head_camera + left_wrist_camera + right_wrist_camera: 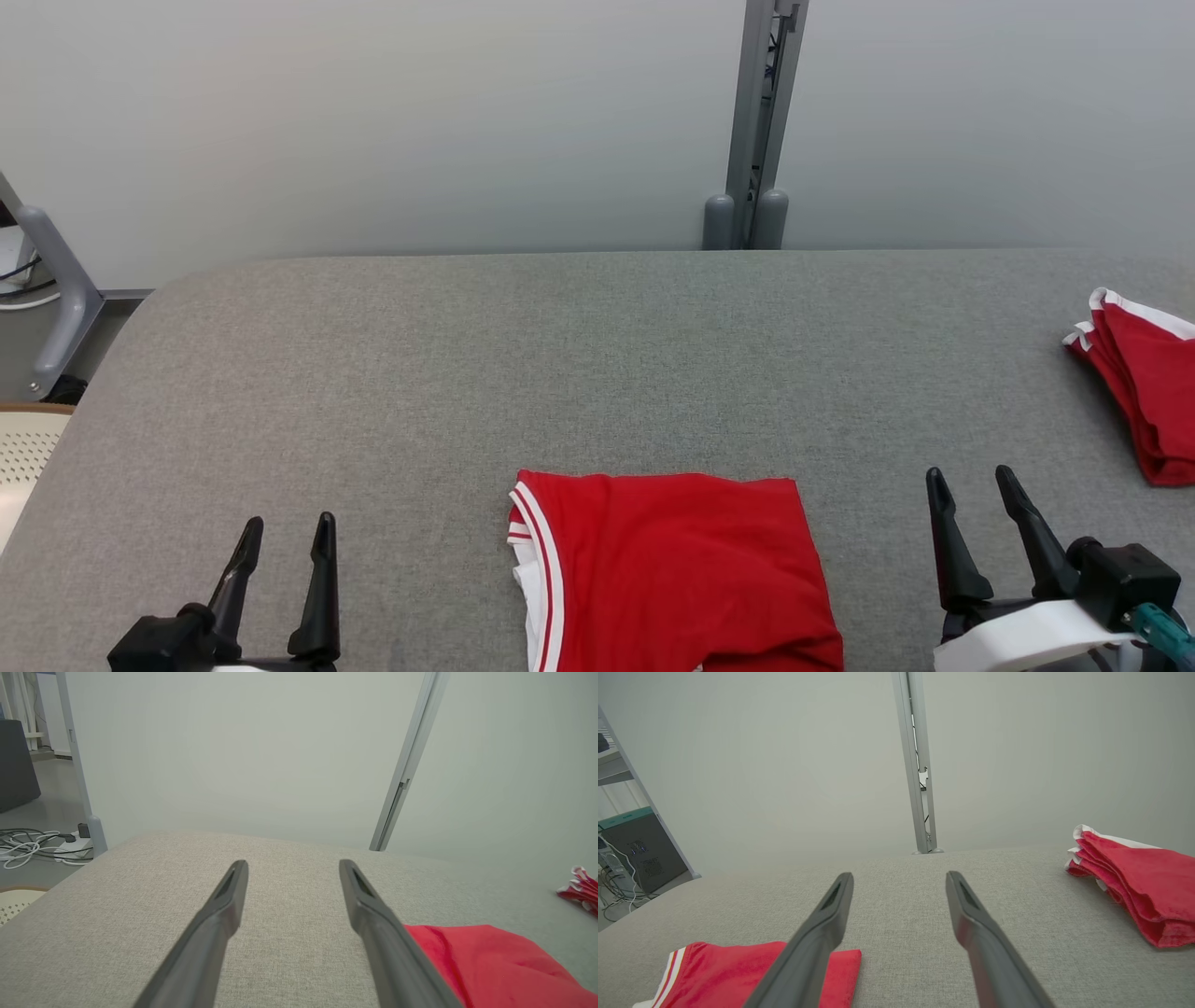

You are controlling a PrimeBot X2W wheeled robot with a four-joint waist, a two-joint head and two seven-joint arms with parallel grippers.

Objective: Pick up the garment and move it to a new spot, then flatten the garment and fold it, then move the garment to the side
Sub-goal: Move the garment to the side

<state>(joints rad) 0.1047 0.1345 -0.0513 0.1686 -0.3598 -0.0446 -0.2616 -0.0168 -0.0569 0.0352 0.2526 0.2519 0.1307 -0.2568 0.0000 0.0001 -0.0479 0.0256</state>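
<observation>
A red garment (pixel 672 569) with white striped trim lies folded near the front middle of the grey table (pixel 467 373). In the left wrist view the garment (pixel 490 966) shows at the lower right, and in the right wrist view the same garment (pixel 738 970) is at the lower left. My left gripper (pixel 285 537) stands open at the lower left, apart from the garment, nothing between its fingers. On the garment's other side my right gripper (pixel 976 485) is open too and holds nothing. Both hover over bare table.
A stack of folded red clothes with white trim (pixel 1144 401) lies at the table's right edge, also seen as red clothes (pixel 1134 882) from the right wrist. A grey post (pixel 761 121) stands behind the table against pale wall panels. Cables (pixel 32 844) lie on the floor at left.
</observation>
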